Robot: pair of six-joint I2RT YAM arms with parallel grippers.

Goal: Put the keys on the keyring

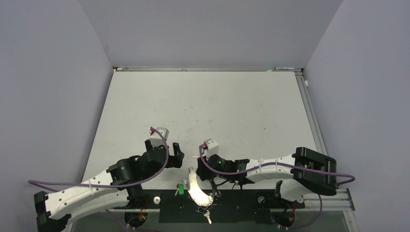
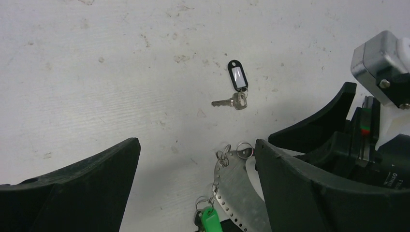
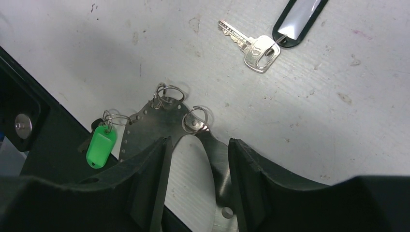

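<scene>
A silver key (image 2: pixel 226 102) on a black tag (image 2: pixel 237 76) lies loose on the white table, beyond both grippers; the right wrist view shows the same key (image 3: pixel 251 46). The keyring is a curved perforated metal strap (image 2: pixel 237 193) with small split rings (image 3: pixel 167 94) and a green tag (image 3: pixel 100 145). In the top view the strap (image 1: pixel 196 191) lies at the near edge, another key (image 1: pixel 208 217) at its lower end. My left gripper (image 2: pixel 197 145) is wide open and empty, just left of the strap's top. My right gripper (image 3: pixel 199 142) straddles the strap's narrow limb, jaws apart, table showing between them.
A black mounting plate (image 1: pixel 232 205) runs along the near table edge under the strap's lower end. Grey walls enclose the table (image 1: pixel 208 106) on three sides. The two grippers stand close together, the right one (image 2: pixel 338 125) just beyond my left gripper's right finger.
</scene>
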